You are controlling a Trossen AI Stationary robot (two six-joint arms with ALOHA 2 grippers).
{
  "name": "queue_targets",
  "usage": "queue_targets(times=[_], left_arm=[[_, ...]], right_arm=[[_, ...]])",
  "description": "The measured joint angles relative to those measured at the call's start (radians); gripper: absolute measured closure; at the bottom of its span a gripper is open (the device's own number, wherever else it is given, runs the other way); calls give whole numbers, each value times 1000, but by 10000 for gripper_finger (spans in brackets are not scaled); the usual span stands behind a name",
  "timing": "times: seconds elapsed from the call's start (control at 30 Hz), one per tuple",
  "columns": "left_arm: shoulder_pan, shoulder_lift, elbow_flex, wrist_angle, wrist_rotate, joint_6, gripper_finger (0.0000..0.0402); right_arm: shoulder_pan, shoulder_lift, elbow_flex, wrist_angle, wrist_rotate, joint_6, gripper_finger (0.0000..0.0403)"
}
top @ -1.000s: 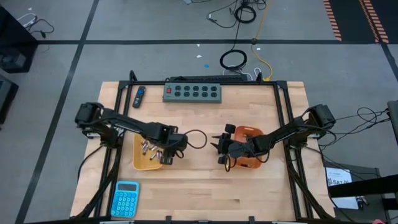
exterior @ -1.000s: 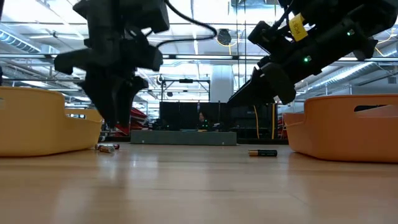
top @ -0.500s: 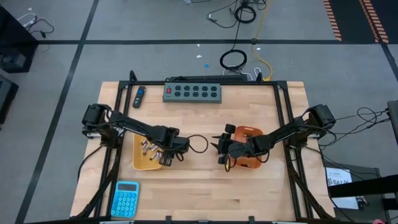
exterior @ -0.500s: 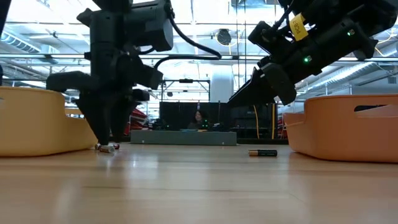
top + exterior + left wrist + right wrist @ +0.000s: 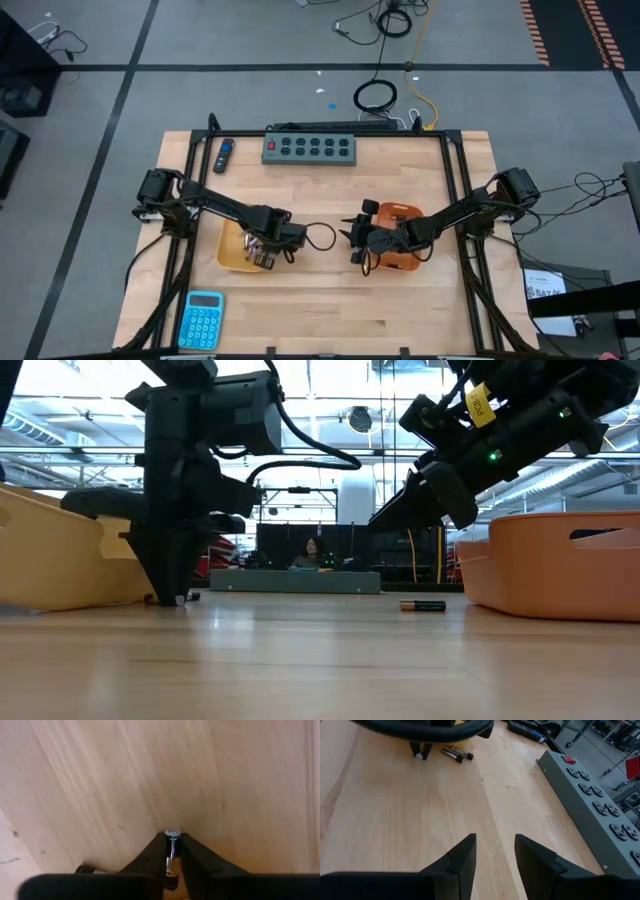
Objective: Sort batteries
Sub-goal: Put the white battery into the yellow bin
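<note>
Now the battery (image 5: 172, 855) sits clamped between the left end effector's (image 5: 172, 851) fingers.

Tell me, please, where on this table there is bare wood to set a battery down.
Free: the front strip between the blue calculator and the right edge, and the band between the power strip and the two grippers. Crowded: the middle, where the left gripper, shut on a battery, works at the yellow tray, and the right gripper hovers by the orange bin.

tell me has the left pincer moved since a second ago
Yes. In the low view the left pincer has come down toward the table top.
</note>
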Motion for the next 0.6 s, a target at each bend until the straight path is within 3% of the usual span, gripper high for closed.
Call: queue_targets(times=[0.1, 0.6], left_arm=[[0, -1, 0, -2, 3, 0, 383], [0, 4, 62, -64, -6, -11, 399]], right_arm=[[0, 0, 0, 0, 0, -1, 277], [1, 0, 0, 0, -1, 1, 277]])
